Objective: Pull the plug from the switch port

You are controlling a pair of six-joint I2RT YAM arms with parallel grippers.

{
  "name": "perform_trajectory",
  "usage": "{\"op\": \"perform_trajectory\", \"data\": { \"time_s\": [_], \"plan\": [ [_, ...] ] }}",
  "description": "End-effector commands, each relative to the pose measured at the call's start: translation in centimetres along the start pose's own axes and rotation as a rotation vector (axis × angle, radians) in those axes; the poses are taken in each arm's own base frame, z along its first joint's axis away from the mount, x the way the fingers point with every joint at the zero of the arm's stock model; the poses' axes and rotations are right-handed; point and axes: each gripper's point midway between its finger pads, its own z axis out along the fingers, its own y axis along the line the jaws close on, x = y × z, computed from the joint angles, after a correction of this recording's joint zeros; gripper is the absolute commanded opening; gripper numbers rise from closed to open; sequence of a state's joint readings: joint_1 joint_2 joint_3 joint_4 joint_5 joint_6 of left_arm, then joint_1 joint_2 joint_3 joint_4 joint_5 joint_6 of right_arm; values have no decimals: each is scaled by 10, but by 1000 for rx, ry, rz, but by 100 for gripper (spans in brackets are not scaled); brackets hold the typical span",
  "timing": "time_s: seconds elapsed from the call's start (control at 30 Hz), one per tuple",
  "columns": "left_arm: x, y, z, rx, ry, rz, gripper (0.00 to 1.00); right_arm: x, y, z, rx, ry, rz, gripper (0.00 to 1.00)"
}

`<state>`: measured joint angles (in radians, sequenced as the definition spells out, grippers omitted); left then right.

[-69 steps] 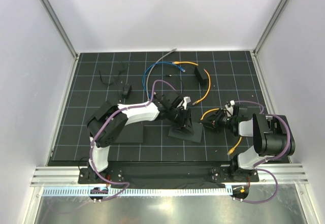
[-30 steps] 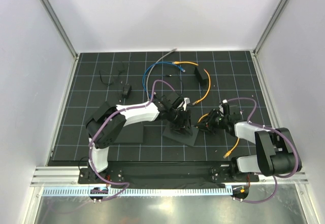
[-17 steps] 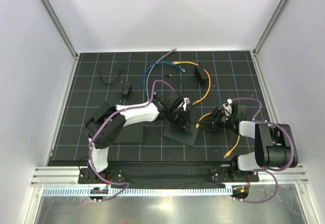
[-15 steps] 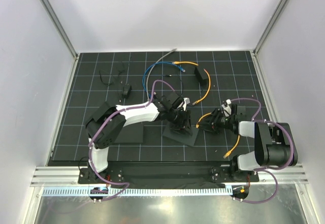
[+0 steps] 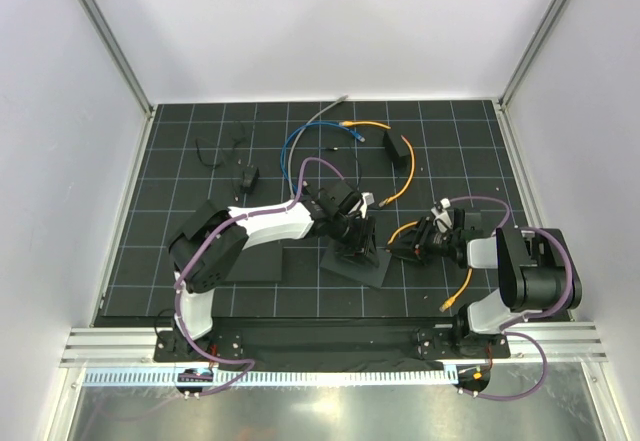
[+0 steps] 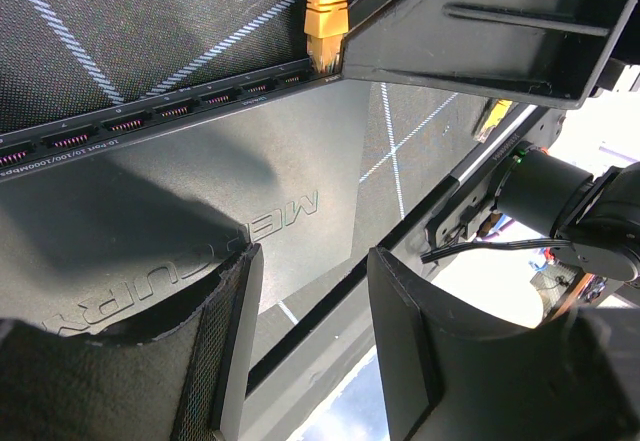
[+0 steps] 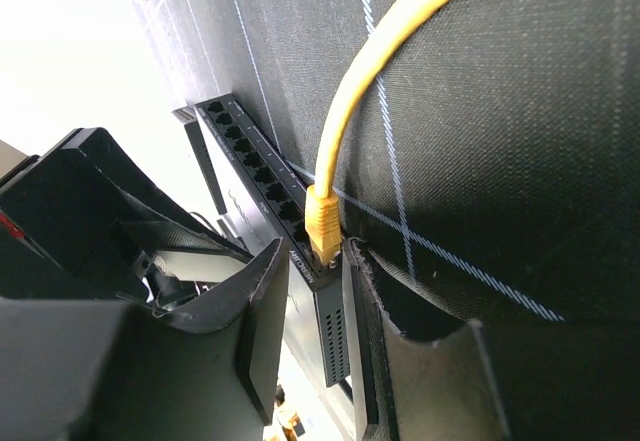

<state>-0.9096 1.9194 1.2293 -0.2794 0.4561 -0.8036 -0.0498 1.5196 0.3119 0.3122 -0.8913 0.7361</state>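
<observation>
Still the plug (image 7: 322, 223) sits in the switch port (image 6: 324, 67) at the right end of the black box (image 5: 352, 259), near centre. Since a second ago only the right arm has shifted. The right gripper (image 7: 313, 261) stands narrowly parted around the plug; I cannot tell whether it touches. The left gripper (image 6: 315, 256) is spread over the box top. From above, the plug is hidden. There are two orange cables, one far (image 5: 375, 125) and one near (image 5: 466, 281), and one blue cable (image 5: 290, 141).

orange plug (image 6: 326, 6) in the end switch port (image 6: 324, 67), 2 fingers (image 6: 222, 361) of the left gripper (image 6: 308, 286) spread over the casing (image 6: 200, 191), perhaps touching
</observation>
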Motion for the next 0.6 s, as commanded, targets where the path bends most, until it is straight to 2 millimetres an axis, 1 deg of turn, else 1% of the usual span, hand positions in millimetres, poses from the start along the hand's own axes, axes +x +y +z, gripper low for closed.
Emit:
{"op": "perform_trajectory", "data": {
  "time_s": [0.0, 0.33, 0.53, 0.57],
  "plan": [
    [23, 38, 12, -127, 60, -9, 52, -2, 6, 0, -40, 0, -26, 34],
    [24, 38, 12, -127, 62, -12, 52, 2, 2, 2, -30, 6, -21, 27],
    [26, 40, 13, -130, 68, -16, 52, 0, -3, 6, -14, 5, -15, 13],
    [26, 40, 13, -130, 69, -15, 52, -1, -3, 6, -16, 2, -14, 12]
  ]
}}
